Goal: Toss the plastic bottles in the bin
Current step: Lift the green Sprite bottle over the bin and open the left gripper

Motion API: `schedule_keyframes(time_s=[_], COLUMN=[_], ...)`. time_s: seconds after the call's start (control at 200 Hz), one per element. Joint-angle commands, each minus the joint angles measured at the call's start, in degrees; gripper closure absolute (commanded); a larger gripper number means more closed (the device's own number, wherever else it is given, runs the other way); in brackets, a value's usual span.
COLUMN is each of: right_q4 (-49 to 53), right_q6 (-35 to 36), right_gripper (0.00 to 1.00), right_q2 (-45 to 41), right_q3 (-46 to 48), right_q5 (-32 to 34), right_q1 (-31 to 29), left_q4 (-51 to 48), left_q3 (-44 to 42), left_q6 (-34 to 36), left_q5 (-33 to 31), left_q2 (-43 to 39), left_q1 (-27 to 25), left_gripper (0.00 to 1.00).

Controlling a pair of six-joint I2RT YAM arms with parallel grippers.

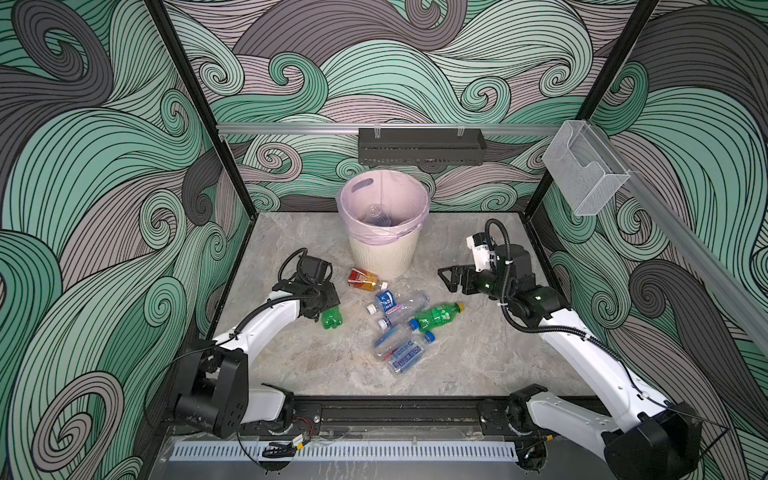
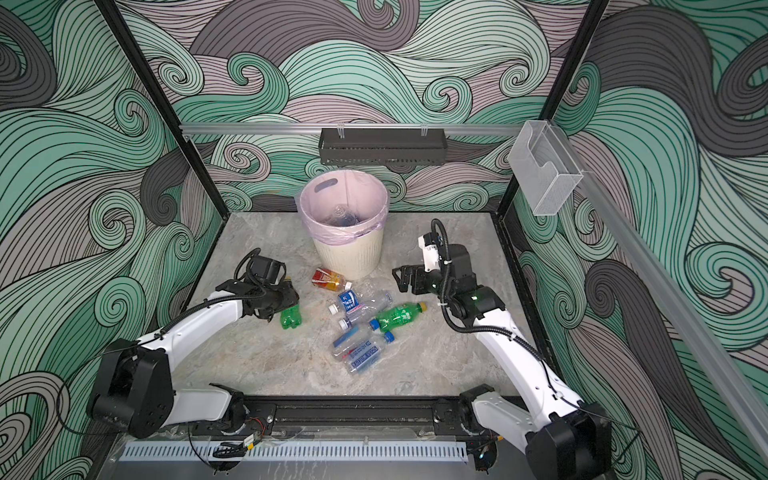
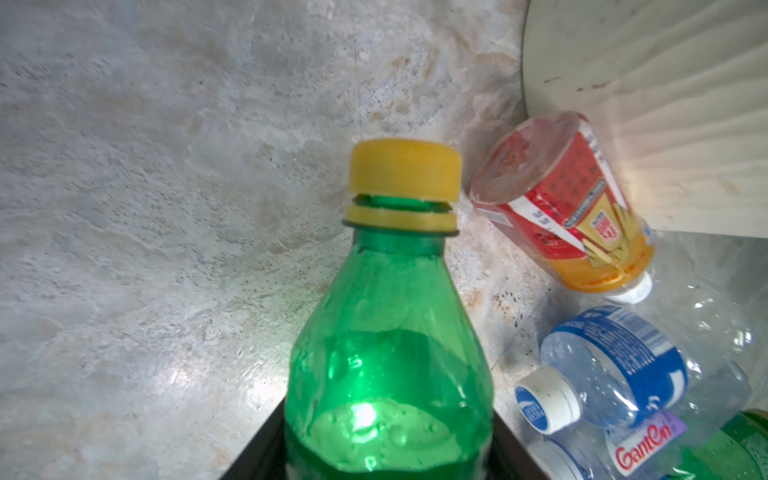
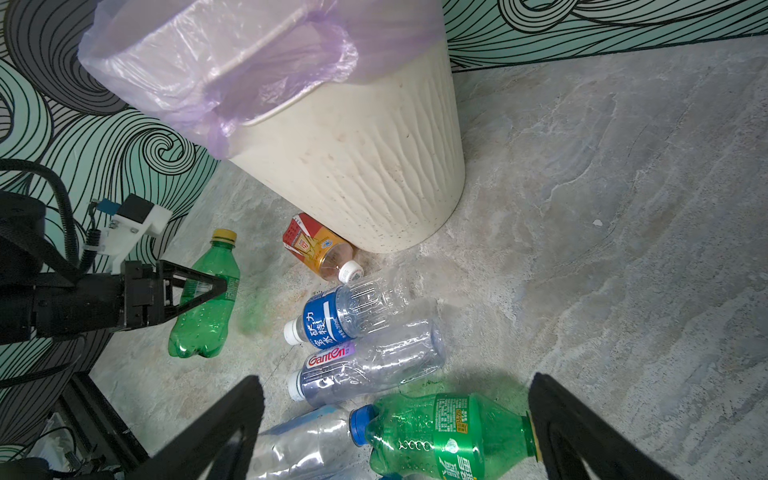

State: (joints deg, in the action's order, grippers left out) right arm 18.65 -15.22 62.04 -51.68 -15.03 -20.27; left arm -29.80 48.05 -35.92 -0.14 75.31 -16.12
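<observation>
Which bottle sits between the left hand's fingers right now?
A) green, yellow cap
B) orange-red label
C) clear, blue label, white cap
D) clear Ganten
A: in the left wrist view the green bottle, yellow-capped, fills the gap between the fingers of the left hand, and the right wrist view shows that hand's finger across the same bottle's middle.

The left end effector (image 1: 321,311) covers the green bottle's (image 1: 332,320) upper half.

Bin (image 1: 384,259) at rear; bottles (image 1: 401,309) clustered before it; 1 bottle (image 1: 376,217) inside.
</observation>
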Motion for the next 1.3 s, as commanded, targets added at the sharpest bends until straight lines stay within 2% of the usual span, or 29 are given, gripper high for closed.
schedule_keyframes(time_s=[0.0,0.3,0.481,0.596,0.731,0.776,0.861,0.936,1.047,1.247,1.297], right_q4=[0.4,0.6,-0.1,-0.4,-0.2,-0.4,-0.8,-0.8,-0.8,-1.4,-2.0], right_q6=[0.8,0.7,0.3,-0.2,-0.8,-1.1,-1.9,-2.4,-2.5,-2.0,-2.1], right_gripper=[0.00,0.00,0.00,0.00,0.00,0.01,0.00,0.00,0.00,0.00,0.00], right_q2=[-0.3,-0.8,0.1,0.6,-0.2,-0.9,-2.3,-3.8,-5.7,-4.6,-3.8], right_q3=[2.4,6.1,6.7,7.0,7.5,8.0,9.1,10.0,11.4,11.5,11.3], right_q5=[0.2,1.8,2.1,2.0,2.2,2.2,2.3,2.7,3.5,3.3,2.9], right_q1=[0.1,0.3,0.4,0.3,0.3,0.3,0.3,0.3,0.3,0.5,0.5], left_q4=[-4.9,-4.6,-6.1,-2.7,-4.2,-4.3,-6.9,-8.9,-8.7,-4.8,-5.1], left_q3=[3.4,6.8,17.5,29.2,53.6,61.3,74.5,81.1,77.4,54.7,49.4], left_q6=[6.1,16.1,16.8,15.5,12.3,10.5,8.2,7.3,8.6,15.7,16.2], left_q5=[-2.1,-3.9,2.0,8.1,14.2,15.5,17.5,18.2,17.3,14.7,12.4], left_q2=[-4.4,-13.4,-10.8,-4.5,10.9,16.2,24.8,28.9,26.6,11.0,7.1], left_q1=[0.6,0.6,0.6,0.5,0.2,0.1,-0.1,-0.2,-0.3,-0.1,0.0], left_gripper=[0.45,0.45,0.49,0.49,0.48,0.43,0.26,0.17,0.12,0.08,0.08])
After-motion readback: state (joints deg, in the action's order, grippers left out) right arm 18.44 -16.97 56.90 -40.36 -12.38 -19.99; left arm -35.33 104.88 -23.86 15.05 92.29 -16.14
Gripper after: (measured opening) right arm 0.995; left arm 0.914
